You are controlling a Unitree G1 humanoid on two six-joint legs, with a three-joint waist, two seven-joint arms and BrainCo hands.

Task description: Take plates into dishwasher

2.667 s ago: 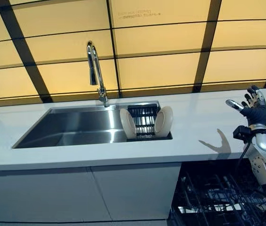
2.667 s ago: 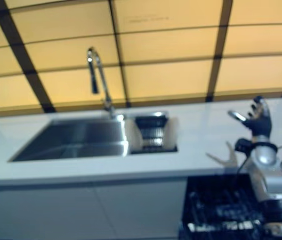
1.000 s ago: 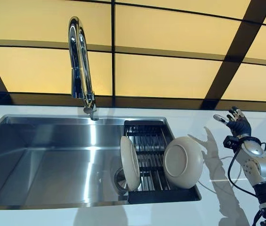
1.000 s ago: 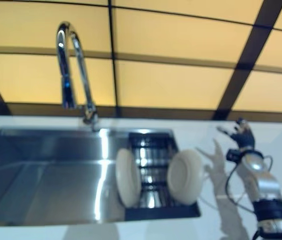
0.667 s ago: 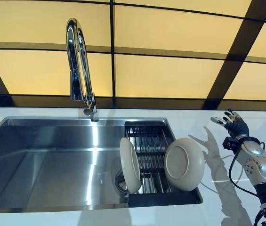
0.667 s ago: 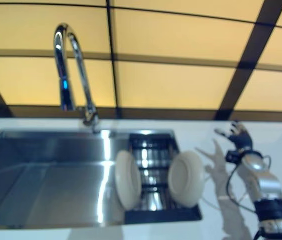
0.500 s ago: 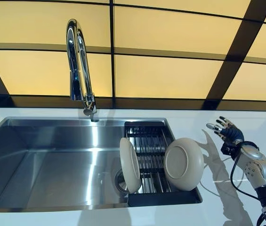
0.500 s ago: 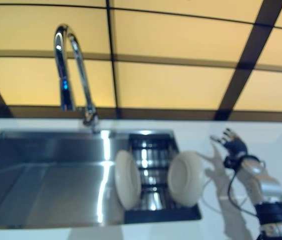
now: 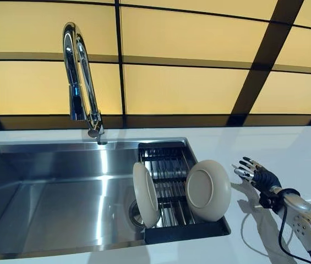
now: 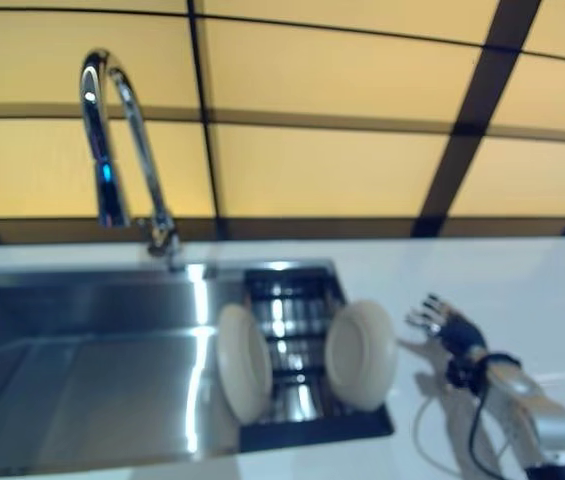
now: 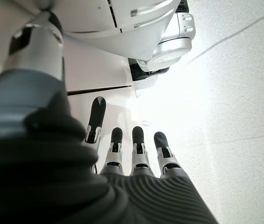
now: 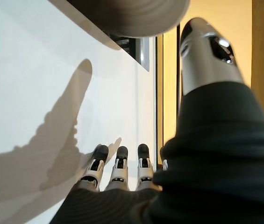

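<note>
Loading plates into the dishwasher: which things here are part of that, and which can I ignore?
Job:
- left plate, on edge in the sink rack
- right plate, on edge in the rack
- right robot hand, open, over the counter beside it

Ignore:
- faucet
- sink basin
- dish rack

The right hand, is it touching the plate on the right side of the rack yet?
Apart. In the left eye view the right hand, fingers spread, hovers over the white counter, with bare counter between it and the right plate.

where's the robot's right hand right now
In the left eye view the right hand hovers open over the white counter, just right of the nearer plate standing in the sink rack.
</note>
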